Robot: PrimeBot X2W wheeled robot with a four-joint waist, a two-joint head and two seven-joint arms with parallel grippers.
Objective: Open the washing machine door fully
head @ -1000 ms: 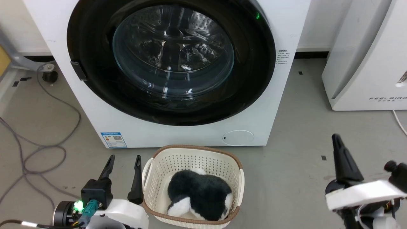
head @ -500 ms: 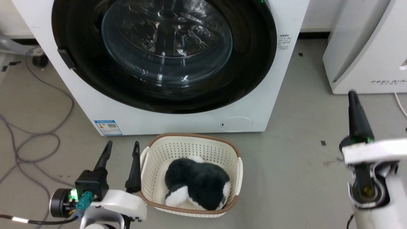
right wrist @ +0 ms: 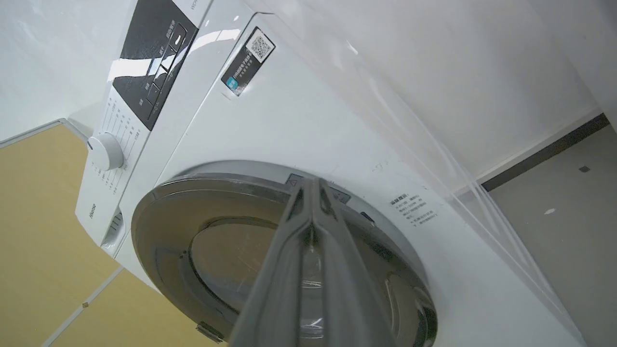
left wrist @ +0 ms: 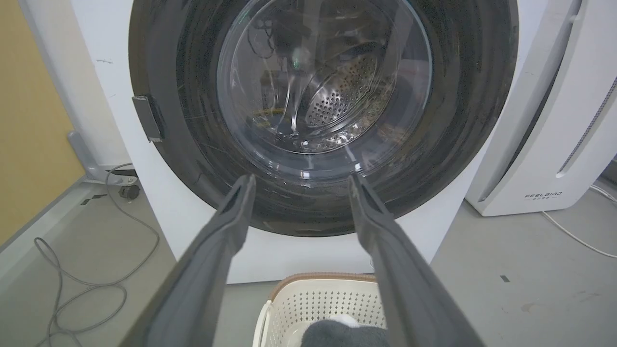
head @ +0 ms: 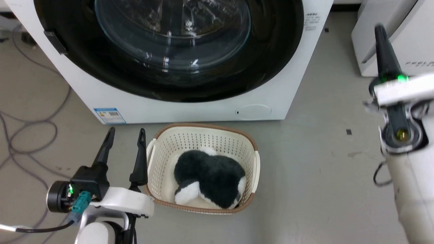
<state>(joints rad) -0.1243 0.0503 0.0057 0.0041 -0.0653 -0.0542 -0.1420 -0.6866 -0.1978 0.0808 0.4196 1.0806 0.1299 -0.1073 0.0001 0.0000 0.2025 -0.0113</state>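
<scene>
Head view: the washing machine door [head: 169,44] is slightly ajar, its free edge standing off the front of the washing machine [head: 190,112], with a cream basket [head: 206,126] holding a black-and-white plush toy [head: 208,178] on the grey floor [head: 322,169] just before it; the left gripper [head: 126,131] hovers low beside the basket's left rim, its jaws spread and empty, pointing at the machine. Raised to the right of the machine and apart from the door, the right gripper [head: 380,32] appears edge-on; right wrist view shows its jaws pressed together, empty, aimed toward the door's upper rim
</scene>
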